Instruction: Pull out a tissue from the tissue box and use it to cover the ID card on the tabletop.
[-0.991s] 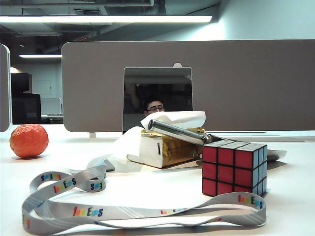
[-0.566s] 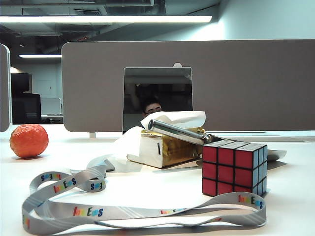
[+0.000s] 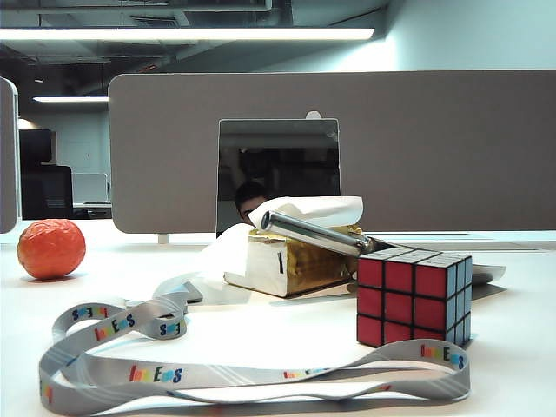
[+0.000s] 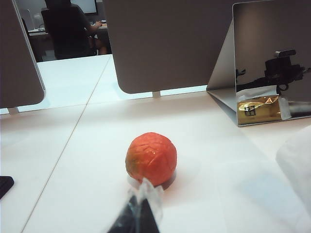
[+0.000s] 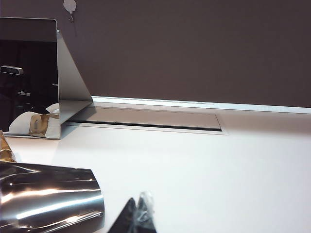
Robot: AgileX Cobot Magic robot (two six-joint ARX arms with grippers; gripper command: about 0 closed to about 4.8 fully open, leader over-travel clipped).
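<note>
A white desk (image 3: 261,339) before a grey partition carries one gold tissue box (image 3: 291,261), one Rubik's cube (image 3: 415,297), one orange ball (image 4: 151,158) and one lanyard (image 3: 156,373). One limp tissue (image 3: 313,209) pokes from the box, well ahead of both end effectors; it looks light and tearable, best pinched at its raised edge. Left end effector (image 4: 141,213) and right end effector (image 5: 138,216) hang low, pinched closed, empty.

The right gripper (image 5: 138,213), fingertips pressed together, sits at 6 o'clock over the tabletop (image 5: 204,170). A shiny metal cylinder (image 5: 48,196) lies at 8 o'clock, a mirror (image 5: 26,75) at 10.
</note>
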